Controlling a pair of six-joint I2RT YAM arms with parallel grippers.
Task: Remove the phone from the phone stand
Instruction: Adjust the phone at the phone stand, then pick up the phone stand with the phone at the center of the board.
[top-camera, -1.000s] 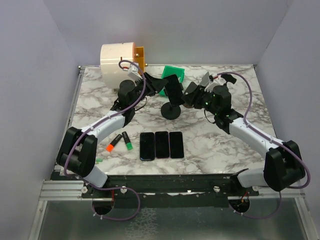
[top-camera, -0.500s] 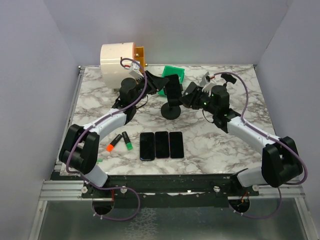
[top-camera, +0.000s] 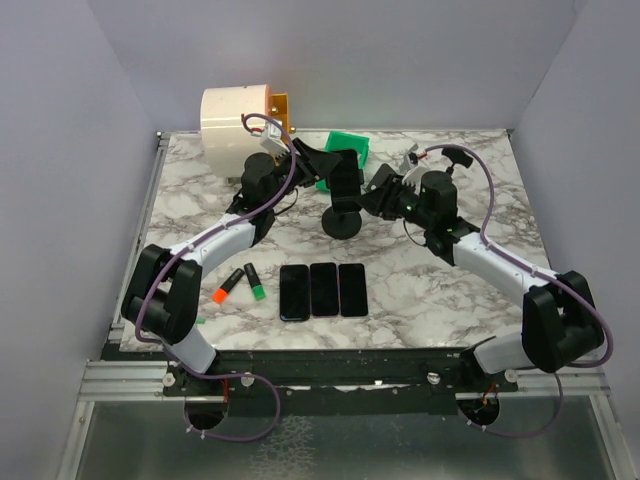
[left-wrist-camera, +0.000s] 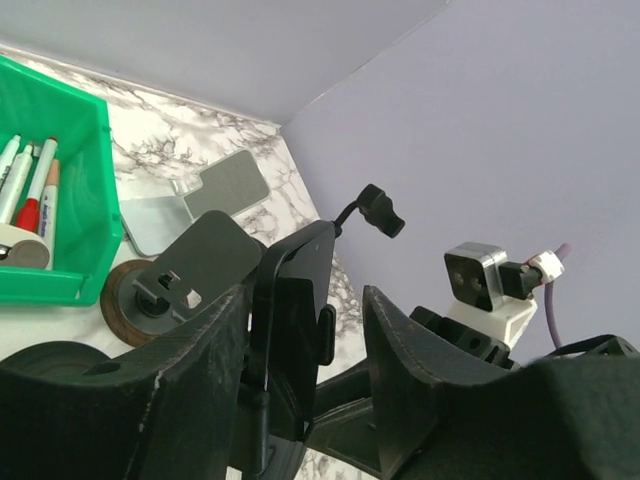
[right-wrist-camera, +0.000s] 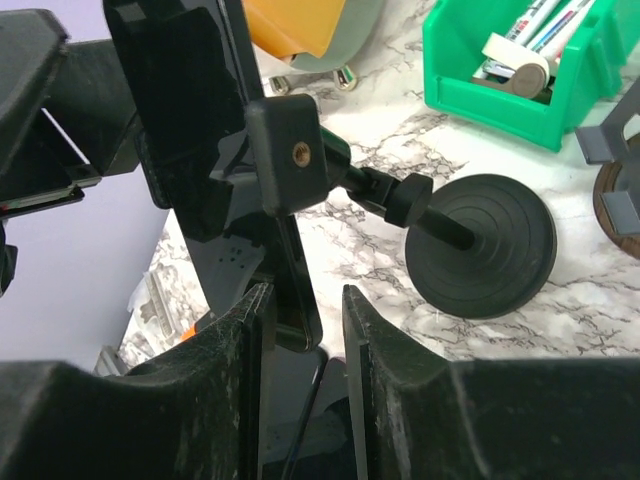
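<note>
Top camera looks down from behind; both wrist cameras, close in, share the phone stand (right-wrist-camera: 480, 245).

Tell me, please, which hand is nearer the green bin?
Left. The left hand sits just in front of the green bin; the right hand is farther, off to its front right.

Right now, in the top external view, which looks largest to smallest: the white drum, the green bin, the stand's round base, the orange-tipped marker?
1. white drum
2. green bin and round base of the stand: these look alike. The left arm hides part of the bin, so I do not rank them.
3. orange-tipped marker
</note>
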